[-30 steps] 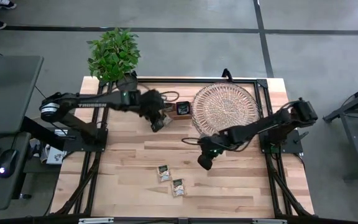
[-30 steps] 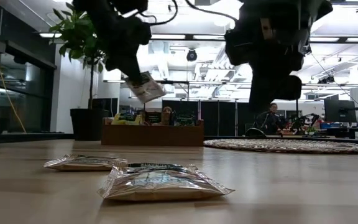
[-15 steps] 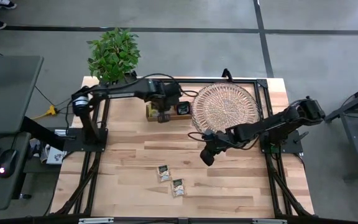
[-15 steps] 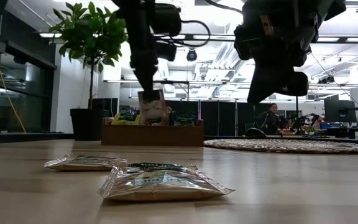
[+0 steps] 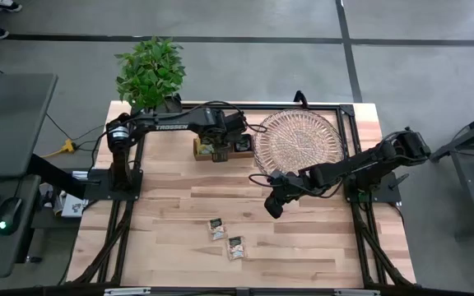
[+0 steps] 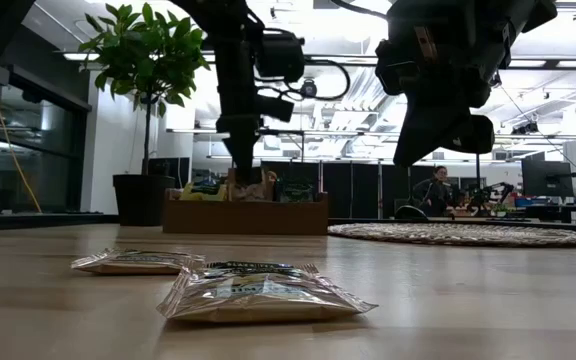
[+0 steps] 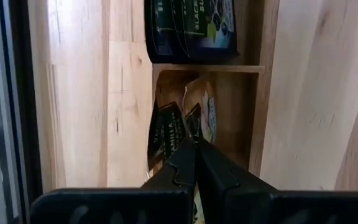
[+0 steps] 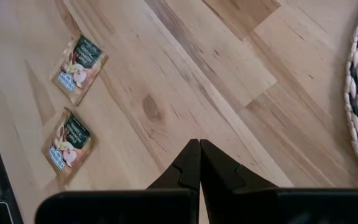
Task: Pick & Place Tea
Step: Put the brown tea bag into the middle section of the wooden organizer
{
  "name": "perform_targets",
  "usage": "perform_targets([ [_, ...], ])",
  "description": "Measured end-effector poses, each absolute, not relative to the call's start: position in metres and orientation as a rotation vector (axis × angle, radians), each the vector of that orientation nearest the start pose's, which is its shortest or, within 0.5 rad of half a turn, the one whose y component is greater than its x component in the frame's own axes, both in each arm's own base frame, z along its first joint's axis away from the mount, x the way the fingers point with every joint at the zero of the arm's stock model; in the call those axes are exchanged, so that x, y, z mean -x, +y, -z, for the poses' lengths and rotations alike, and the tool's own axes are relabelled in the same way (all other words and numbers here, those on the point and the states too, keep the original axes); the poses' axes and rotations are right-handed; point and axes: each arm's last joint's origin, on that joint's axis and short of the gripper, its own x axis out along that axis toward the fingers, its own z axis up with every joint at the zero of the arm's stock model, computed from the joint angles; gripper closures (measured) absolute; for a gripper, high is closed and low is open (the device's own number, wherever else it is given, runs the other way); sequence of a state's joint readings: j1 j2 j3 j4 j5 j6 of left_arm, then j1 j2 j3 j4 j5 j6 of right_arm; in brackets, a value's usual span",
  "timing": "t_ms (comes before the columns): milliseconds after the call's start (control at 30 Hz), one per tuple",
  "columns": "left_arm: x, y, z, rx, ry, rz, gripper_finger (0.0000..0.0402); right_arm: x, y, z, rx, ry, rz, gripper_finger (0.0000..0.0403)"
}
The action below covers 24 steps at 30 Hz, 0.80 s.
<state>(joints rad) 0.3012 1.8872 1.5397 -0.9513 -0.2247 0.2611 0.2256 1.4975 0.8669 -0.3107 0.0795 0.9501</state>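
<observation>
The pale wood-plank surface (image 5: 171, 214) carries two beige tea sachets (image 5: 216, 228) (image 5: 236, 247) lying flat, close together, on the near side of the right gripper (image 5: 273, 205) and towards the left arm's side. A round wicker tray (image 5: 299, 141) lies just beyond that gripper. Directly under the left gripper (image 5: 219, 148) sits a narrow wooden box (image 5: 241, 145), beside the tray.

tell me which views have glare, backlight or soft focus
Low view: bright ceiling lights backlight both arms into silhouettes; the nearest sachet looks soft. Right wrist view: even light, two sachets readable. Left wrist view: box compartment shadowed. High view: even, no glare.
</observation>
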Motion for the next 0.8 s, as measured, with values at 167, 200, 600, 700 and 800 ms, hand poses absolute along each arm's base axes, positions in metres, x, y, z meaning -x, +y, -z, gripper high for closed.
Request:
perform_targets([
  [167,-0.360,0.118,-0.237,-0.179,1.349,-0.265,0.0395,-0.284,0.063,-0.193,-0.735,0.912,0.310,0.0403],
  [200,-0.360,0.119,-0.237,-0.184,1.347,-0.261,0.0390,-0.284,0.063,-0.193,-0.733,0.912,0.308,0.0403],
  [600,-0.358,0.117,-0.236,-0.177,1.369,-0.252,0.0269,-0.284,0.063,-0.193,-0.724,0.917,0.299,0.0403],
  [700,-0.356,0.113,-0.235,-0.125,1.400,-0.260,0.0264,-0.284,0.063,-0.193,-0.710,0.919,0.289,0.0403],
  [800,-0.351,0.106,-0.238,-0.069,1.436,-0.274,0.0282,-0.284,0.063,-0.193,-0.699,0.924,0.276,0.0403],
])
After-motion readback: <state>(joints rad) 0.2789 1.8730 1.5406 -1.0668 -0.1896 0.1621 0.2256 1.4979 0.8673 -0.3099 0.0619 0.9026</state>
